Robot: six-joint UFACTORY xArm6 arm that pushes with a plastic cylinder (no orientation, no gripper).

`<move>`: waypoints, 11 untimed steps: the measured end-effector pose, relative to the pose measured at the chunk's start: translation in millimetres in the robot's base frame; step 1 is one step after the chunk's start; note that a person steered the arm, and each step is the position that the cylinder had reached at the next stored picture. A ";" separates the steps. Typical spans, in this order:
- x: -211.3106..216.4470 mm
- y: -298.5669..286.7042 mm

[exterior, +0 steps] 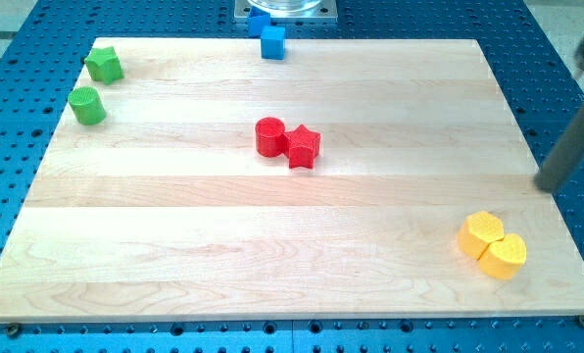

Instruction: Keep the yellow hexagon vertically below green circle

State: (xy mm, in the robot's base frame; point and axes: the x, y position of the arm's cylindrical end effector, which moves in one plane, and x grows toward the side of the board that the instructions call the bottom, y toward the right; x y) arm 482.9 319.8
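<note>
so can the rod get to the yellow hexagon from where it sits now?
Probably yes. My tip sits at the board's right edge, above the yellow hexagon, with bare wood between them. The yellow heart-like block touches the hexagon's lower right, away from that approach.

One view only, nothing shared with another. Looks down from above and from the near side at a steep slant onto the wooden table, far edge at the frame's top, near edge at the bottom. Sides narrow toward the top, so tilted, not straight overhead. Set at middle range: nearly the whole table fits, lower corners just inside the frame, blue perforated base showing around all edges. A metal mount cut off at top centre. Rod enters large at the upper right, blurred by its motion; my tip sits at the right edge.
</note>
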 end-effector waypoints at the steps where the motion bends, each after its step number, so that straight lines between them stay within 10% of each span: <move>1: 72.7 -6.7; 4: 51.9 -240.7; 6: 28.5 -197.4; 11: -26.1 -448.5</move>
State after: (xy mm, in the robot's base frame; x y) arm 456.8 -128.7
